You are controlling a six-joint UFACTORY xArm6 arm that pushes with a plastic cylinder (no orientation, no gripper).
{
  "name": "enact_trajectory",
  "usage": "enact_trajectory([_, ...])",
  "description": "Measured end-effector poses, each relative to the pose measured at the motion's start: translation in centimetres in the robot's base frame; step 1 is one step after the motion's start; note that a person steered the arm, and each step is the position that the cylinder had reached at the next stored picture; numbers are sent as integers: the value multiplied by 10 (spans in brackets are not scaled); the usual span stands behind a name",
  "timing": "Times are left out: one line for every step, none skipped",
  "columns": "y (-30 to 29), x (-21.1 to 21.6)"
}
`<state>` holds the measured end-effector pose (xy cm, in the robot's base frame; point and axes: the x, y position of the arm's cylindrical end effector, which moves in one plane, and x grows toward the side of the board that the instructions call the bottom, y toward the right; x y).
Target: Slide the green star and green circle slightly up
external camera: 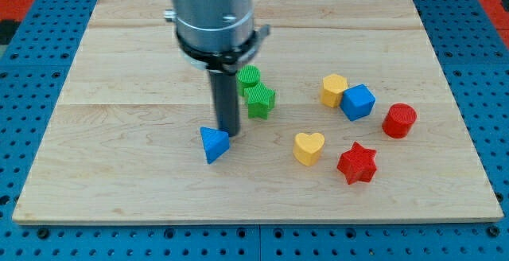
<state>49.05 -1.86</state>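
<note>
The green circle (249, 76) and the green star (260, 100) sit touching each other near the board's middle, the star just below and right of the circle. My tip (229, 133) rests on the board below and left of the green star, a short gap away. It stands right next to the upper right side of the blue triangle (213, 144). The rod partly hides the left edge of the green circle.
To the right lie a yellow block (334, 89) touching a blue cube (358, 102), a red cylinder (399, 121), a yellow heart (308, 147) and a red star (356, 163). The wooden board (119, 70) lies on a blue perforated table.
</note>
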Motion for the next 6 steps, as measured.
enact_trajectory([19, -26])
enact_trajectory([-9, -32])
enact_trajectory([-2, -47])
enact_trajectory([9, -40])
enact_trajectory([29, -39])
enact_trajectory([47, -58])
